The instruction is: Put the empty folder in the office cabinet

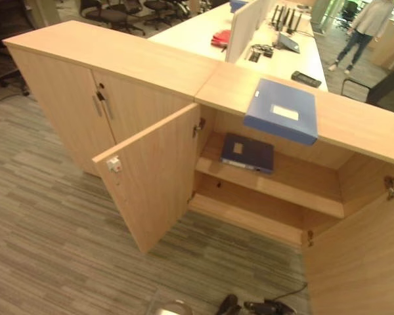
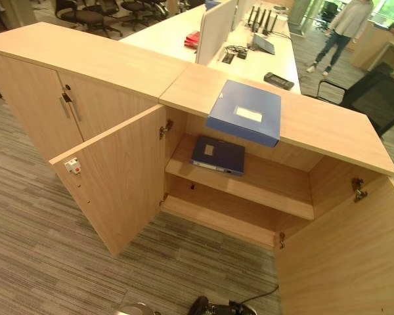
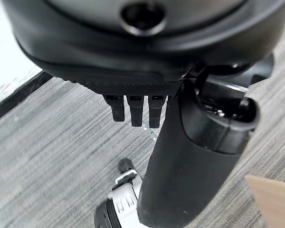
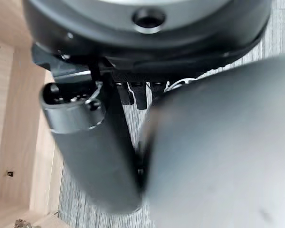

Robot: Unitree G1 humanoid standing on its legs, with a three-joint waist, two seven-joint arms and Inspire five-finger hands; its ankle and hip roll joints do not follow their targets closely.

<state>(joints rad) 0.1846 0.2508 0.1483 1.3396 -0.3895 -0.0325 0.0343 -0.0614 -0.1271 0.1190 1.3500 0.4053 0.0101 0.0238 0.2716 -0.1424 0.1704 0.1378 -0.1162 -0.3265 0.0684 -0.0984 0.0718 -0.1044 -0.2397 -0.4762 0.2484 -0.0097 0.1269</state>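
Lying flat on the cabinet (image 1: 151, 62) top, the folder (image 1: 281, 110) pokes over the edge. Left hand (image 3: 137, 107) and right hand (image 4: 133, 92) hang empty, fingers straight.

Blue box folder with a white label (image 1: 282, 110) at upper right; darker navy flat folder (image 1: 247, 152) below it; pale wood-grain cabinet (image 1: 118, 59); grey streaked carpet (image 1: 46, 236) lower left.

Both hands are black: the left hand (image 3: 133, 61) has a glossy rounded housing with a round hole. Its short fingers (image 3: 135, 110) are square and ribbed. The right hand (image 4: 147, 33) looks the same, with a dark smooth thumb (image 4: 92, 152).
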